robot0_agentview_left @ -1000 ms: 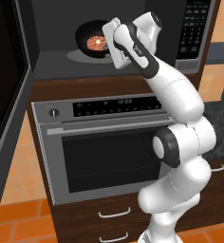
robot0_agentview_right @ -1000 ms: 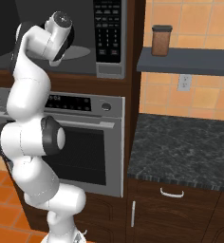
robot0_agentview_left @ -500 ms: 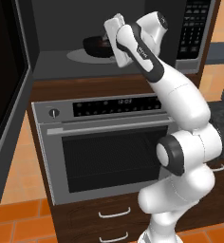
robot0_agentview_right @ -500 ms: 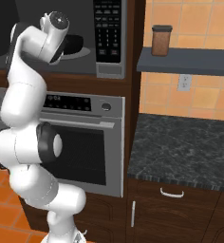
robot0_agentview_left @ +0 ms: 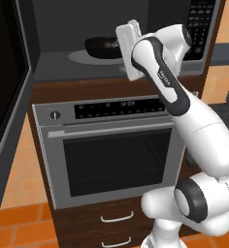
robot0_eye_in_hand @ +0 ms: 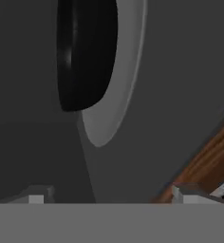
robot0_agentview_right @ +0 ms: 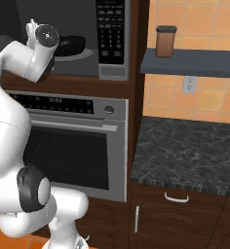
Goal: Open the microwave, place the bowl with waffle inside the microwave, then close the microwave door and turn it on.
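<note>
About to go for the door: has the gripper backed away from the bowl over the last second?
Yes. The gripper, now open, has pulled back toward the microwave opening, leaving the bowl with waffle on the turntable.

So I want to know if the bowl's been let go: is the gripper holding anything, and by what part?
Nothing is held. The gripper is open, clear of the bowl, which sits on the turntable in the microwave.
</note>
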